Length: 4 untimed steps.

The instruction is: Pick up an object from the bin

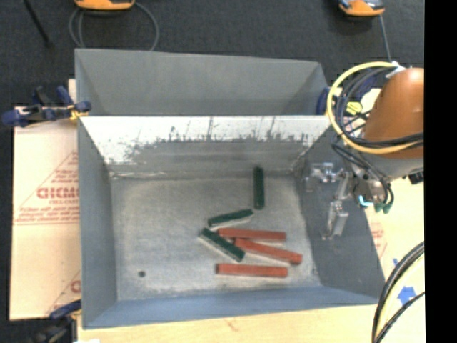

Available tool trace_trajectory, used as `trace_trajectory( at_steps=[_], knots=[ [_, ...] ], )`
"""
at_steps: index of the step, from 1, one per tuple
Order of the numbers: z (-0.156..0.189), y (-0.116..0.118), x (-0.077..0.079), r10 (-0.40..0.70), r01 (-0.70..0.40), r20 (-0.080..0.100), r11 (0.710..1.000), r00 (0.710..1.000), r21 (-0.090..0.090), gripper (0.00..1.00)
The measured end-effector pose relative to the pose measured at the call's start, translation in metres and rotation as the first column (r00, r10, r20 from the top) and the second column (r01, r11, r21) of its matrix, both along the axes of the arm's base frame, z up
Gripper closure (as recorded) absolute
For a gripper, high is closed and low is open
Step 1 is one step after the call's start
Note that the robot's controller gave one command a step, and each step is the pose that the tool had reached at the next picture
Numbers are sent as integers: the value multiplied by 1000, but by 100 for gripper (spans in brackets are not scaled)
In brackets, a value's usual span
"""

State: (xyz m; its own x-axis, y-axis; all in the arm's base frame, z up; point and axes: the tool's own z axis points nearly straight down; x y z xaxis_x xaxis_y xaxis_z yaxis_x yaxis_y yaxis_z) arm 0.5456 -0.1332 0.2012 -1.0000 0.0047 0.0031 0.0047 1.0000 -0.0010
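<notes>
In the camera view the gripper (333, 226) hangs at the bin's (96, 213) right side, over the sloping right wall and clear of the flat floor. Its metal body points down below the orange wrist cover (400, 106) and the looped cables (350, 109). Whether the jaws are released or clenched cannot be told from this angle, and nothing can be seen held in them. The pickable things all lie to its left on the floor. Nearest is a lone dark green bar (258, 187), lying lengthwise toward the back wall, apart from the rest. Below it is a loose cluster: a tilted green bar (230, 218), a second green bar with a pale edge (223, 244), and three red bars, the upper red bar (251, 235), the slanted middle red bar (270, 251) and the lowest red bar (251, 269). The green bars' ends meet the red ones at the cluster's left. Bare floor and the wall's foot separate the gripper from the red bars' right ends. A small dark speck (141, 274) sits far left.
</notes>
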Motion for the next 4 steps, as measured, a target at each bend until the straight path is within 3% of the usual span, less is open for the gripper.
trace_trajectory(
  at_steps=[1, 2, 3, 4],
  knots=[
    [-134, 78, -44, -34, 34, 0, 999, 999, 2, 0],
    [-99, 115, -50, -26, 26, 9, 1000, 1000, 3, 0],
    [-92, 105, -49, -199, 199, 10, 980, 980, 2, 0],
    [-133, 119, -52, -232, 232, 4, 973, 973, 0, 0]
  ],
)
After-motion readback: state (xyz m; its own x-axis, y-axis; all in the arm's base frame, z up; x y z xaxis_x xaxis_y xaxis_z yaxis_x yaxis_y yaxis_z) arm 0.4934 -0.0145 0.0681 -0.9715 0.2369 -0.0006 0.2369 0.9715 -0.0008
